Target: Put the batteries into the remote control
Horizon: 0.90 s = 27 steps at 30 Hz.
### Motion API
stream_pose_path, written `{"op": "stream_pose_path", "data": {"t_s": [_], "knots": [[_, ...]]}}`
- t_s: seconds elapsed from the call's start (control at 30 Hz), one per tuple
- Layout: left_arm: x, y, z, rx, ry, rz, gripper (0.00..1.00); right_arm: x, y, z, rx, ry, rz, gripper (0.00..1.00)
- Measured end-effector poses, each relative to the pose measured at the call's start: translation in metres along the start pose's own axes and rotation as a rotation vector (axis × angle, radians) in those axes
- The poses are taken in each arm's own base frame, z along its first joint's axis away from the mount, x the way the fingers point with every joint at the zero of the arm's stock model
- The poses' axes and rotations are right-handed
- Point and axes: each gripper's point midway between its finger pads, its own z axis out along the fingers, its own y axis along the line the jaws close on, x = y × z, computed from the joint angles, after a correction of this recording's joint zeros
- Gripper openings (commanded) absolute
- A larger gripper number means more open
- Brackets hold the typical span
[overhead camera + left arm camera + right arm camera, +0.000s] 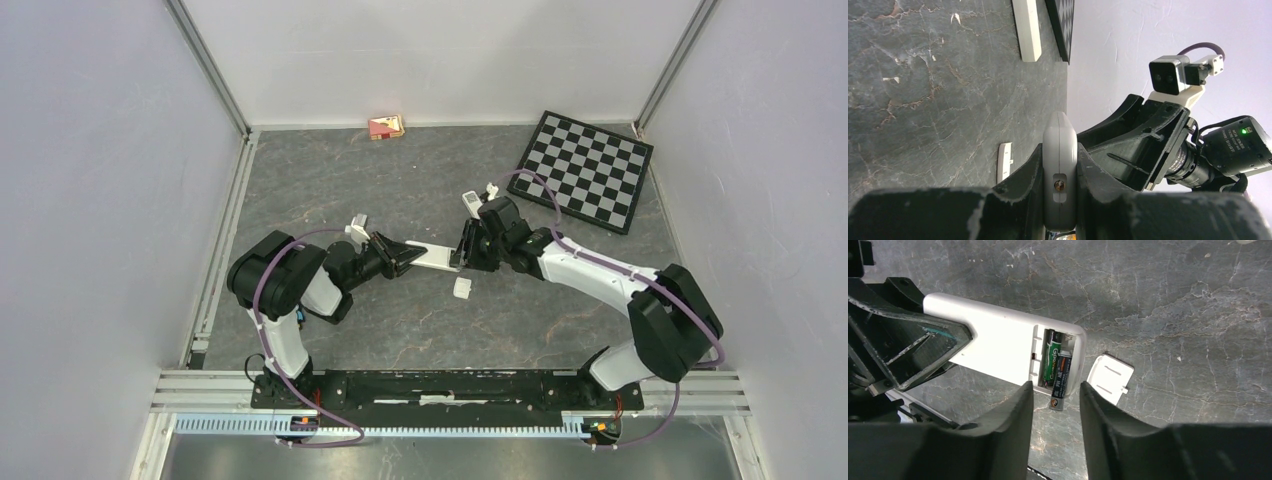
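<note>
My left gripper is shut on the white remote control, gripping it edge-on and holding it out toward the right arm. In the right wrist view the remote control lies back side up with its battery bay uncovered. A green battery sits in the bay. Beside it a black battery lies slanted, its lower end poking out past the remote's long side. My right gripper is open at that end, and nothing is held between its fingers. From above, both grippers meet at the remote control.
The white battery cover lies on the dark table just beside the remote, and shows as well in the top view. A checkerboard sits at the back right, a small red-and-yellow box by the back wall. A white bar-shaped object lies near the board.
</note>
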Motion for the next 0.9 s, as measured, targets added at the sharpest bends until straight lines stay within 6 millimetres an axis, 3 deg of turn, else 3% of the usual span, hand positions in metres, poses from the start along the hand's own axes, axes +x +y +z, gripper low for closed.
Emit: {"op": "stream_pose_path", "data": {"t_s": [0.33,0.5,0.63,0.9], "knots": [[0.003,-0.006,-0.001,0.019,0.022,-0.022,0.02,-0.022,0.012,-0.027,-0.052,-0.105,-0.127,0.98],[0.015,-0.014,-0.005,0.03,0.09,-0.055,0.02,-0.034,0.02,-0.048,-0.126,-0.158,-0.367,0.98],[0.029,-0.025,-0.012,0.045,0.178,-0.097,0.02,-0.03,0.022,-0.052,-0.198,-0.127,-0.523,0.98],[0.051,-0.037,-0.027,0.022,0.323,-0.174,0.02,0.002,0.035,-0.064,-0.413,-0.013,-0.624,0.98]]}}
